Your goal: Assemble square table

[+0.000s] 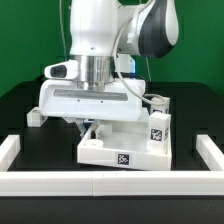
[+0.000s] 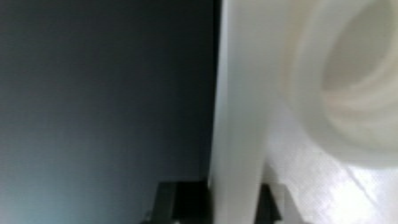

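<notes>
The square table's white slab (image 1: 125,150) lies on the black table in the middle of the exterior view, with a tag on its front edge. A white tagged leg (image 1: 158,126) stands upright on its corner at the exterior view's right. My gripper (image 1: 92,127) is down at the slab's side toward the exterior view's left. In the wrist view a thin white wall of the slab (image 2: 238,110) runs between my two black fingertips (image 2: 178,203), and my gripper (image 2: 231,205) is shut on it. A rounded white form (image 2: 347,80) fills the area beside the wall, blurred.
A low white border rail (image 1: 110,182) runs along the front and up both sides of the work area. A small white part (image 1: 35,117) lies at the exterior view's left, behind my hand. The wide white hand body (image 1: 95,100) hides the slab's rear.
</notes>
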Tool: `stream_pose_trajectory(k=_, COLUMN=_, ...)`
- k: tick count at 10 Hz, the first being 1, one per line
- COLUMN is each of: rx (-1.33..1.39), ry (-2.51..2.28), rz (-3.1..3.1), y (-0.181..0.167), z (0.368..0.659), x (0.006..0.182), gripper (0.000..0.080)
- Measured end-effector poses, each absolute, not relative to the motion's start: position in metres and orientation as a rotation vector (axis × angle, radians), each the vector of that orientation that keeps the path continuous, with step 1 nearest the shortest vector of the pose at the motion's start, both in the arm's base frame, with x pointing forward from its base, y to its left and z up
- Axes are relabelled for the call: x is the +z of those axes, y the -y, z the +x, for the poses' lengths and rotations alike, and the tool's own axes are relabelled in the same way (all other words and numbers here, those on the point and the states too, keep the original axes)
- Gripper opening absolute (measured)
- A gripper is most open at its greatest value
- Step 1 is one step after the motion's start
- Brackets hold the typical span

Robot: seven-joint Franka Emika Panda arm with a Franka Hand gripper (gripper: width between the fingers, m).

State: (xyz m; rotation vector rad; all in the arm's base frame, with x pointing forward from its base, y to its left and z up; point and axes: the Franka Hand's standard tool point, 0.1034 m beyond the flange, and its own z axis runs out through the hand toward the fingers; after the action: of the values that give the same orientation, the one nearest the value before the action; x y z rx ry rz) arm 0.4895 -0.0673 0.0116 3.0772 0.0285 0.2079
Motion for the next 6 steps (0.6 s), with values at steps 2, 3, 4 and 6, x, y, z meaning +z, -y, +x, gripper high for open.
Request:
stream_pose_trajectory(k=2, rx=0.208, ry=-0.11, rz=3.067, y=0.069, z=0.491, x=0.012, gripper=0.0061)
stream_pose_trajectory(k=3, rx=0.206, ry=-0.223, rz=3.052, y=0.07, z=0.492, x=0.013, gripper=0.0061)
stream_pose_trajectory(k=4, rx=0.202, ry=-0.337, rz=3.036, y=0.071, z=0.495, x=0.014, gripper=0.0061)
stream_pose_trajectory(k=6, rx=0.203, ry=-0.632, rz=2.97, y=0.072, z=0.516, x=0.018, gripper=0.0062)
